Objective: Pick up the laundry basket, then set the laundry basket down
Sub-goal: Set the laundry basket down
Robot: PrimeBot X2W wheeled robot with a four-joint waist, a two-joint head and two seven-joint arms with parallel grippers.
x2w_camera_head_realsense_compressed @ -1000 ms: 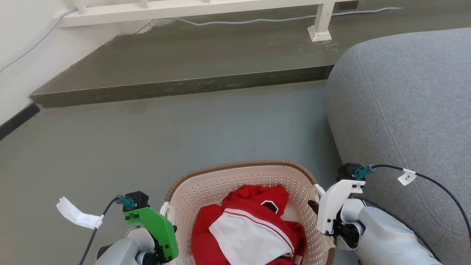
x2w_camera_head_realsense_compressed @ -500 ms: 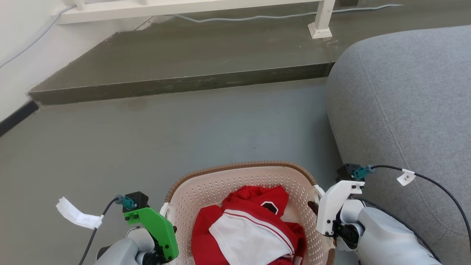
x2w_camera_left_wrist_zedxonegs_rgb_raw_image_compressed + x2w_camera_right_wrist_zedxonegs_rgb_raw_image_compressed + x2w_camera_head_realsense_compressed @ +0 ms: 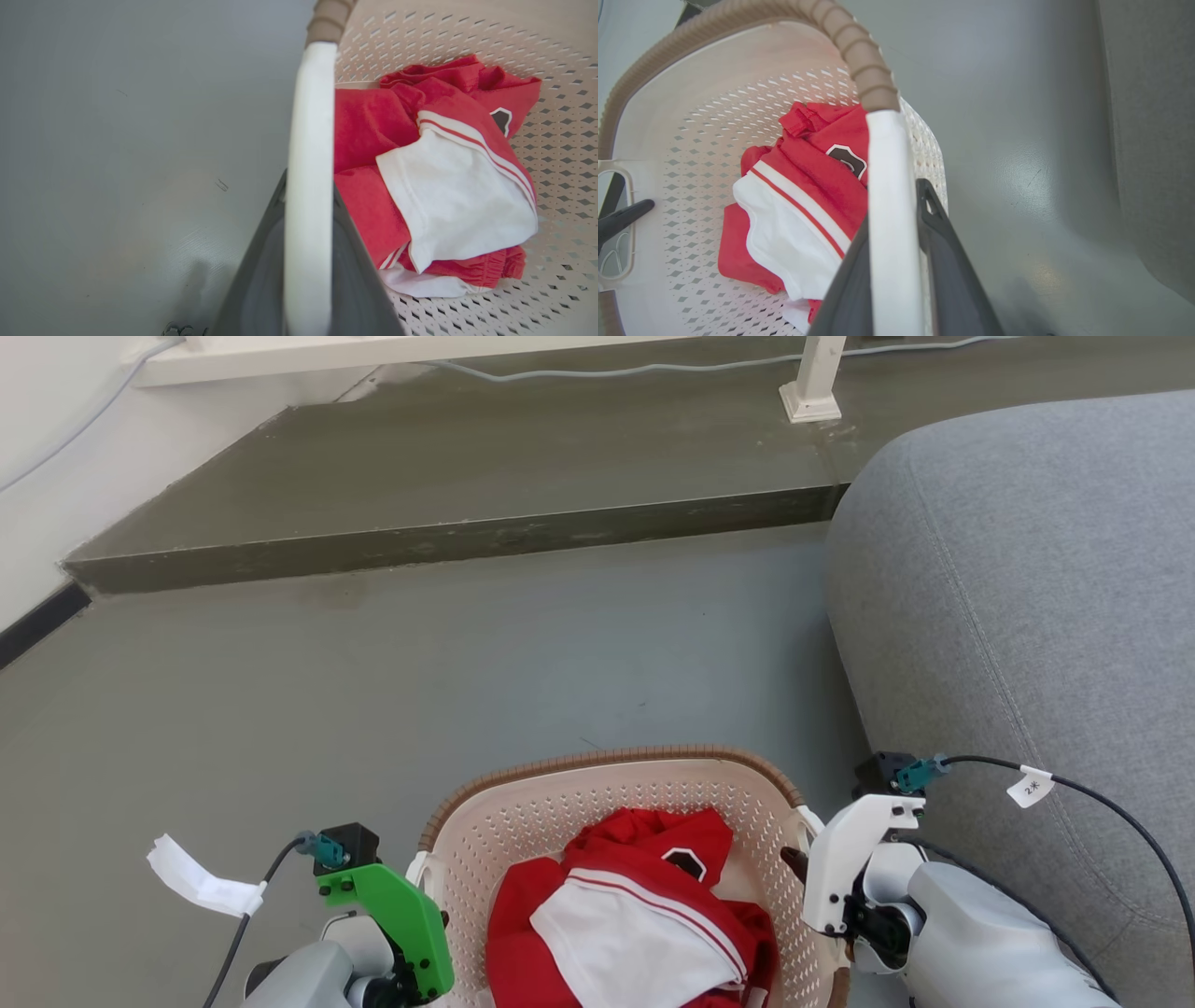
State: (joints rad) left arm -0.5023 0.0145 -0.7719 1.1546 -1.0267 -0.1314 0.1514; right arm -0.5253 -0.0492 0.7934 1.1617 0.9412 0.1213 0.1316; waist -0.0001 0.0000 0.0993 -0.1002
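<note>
Head view, bottom centre: laundry basket [image 3: 579,807], cream and perforated under a brown woven-look rim. Sits between the two forearms, over grey floor [image 3: 373,691], just beside the grey sofa [image 3: 1027,569] on the robot's right. Holds a crumpled red and white garment [image 3: 644,915] with a dark badge. Cannot tell whether the base touches the floor.

Left wrist view: left gripper [image 3: 308,182] clamped narrow on the white left handle [image 3: 310,116], one dark finger on each side of the band, both touching it. Looks past the handle into the basket at the garment, with bare floor on the outer side.

Right wrist view: right gripper [image 3: 896,205] closed likewise around the white right handle [image 3: 889,154], fingers pressed to either face, brown rim curving away above. Catches, across the basket, a dark fingertip [image 3: 626,217] of the left gripper at the opening of the far handle.

Back in the head view: green bracket [image 3: 397,910] on the left wrist, white bracket [image 3: 845,859] on the right, each with a teal plug and a black cable bearing a white tag. Farther out, a raised darker step [image 3: 467,467] across the floor, a white post [image 3: 810,392] standing on it, and a pale wall [image 3: 47,476] at the left with a dark skirting strip.
</note>
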